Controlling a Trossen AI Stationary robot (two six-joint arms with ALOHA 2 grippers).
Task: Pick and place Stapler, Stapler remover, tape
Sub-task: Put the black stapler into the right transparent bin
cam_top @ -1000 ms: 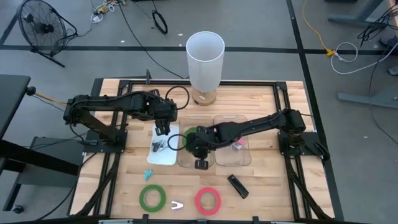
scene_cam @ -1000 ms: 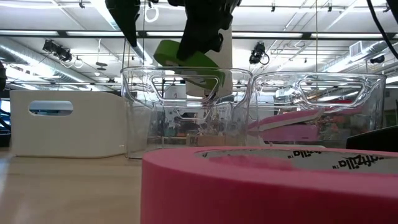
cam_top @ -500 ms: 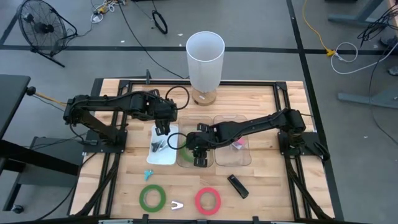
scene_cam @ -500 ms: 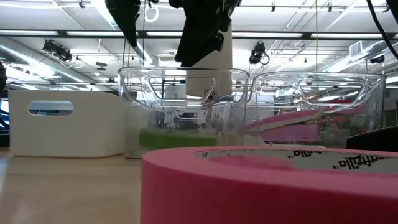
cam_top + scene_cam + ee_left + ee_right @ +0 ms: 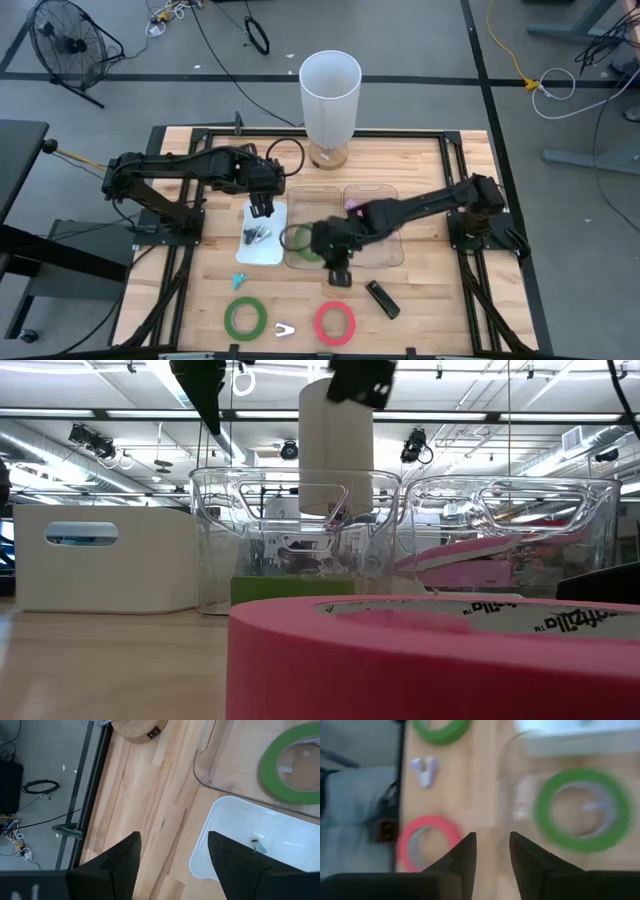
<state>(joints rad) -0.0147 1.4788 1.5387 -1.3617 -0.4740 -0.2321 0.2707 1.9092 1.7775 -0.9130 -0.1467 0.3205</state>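
Above the near edge of the clear bin (image 5: 312, 238), the right hand (image 5: 340, 272) hangs with fingers parted, holding nothing. Inside that bin lies a green tape roll (image 5: 301, 241). Nearer than the bin, on the tabletop (image 5: 420, 300), lie the red tape (image 5: 334, 322), another green roll (image 5: 245, 318) and the black stapler (image 5: 381, 298). Left hand (image 5: 261, 209) hovers partly open over the white tray (image 5: 264, 250) beside the bin.

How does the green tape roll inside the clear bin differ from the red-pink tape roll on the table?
The green tape roll lies inside the clear bin, near the right gripper; the red-pink tape roll lies on the bare table near its front edge. One is green, the other red-pink. Both are flat rings with open centres, lying flat, similar in size, and neither is held.
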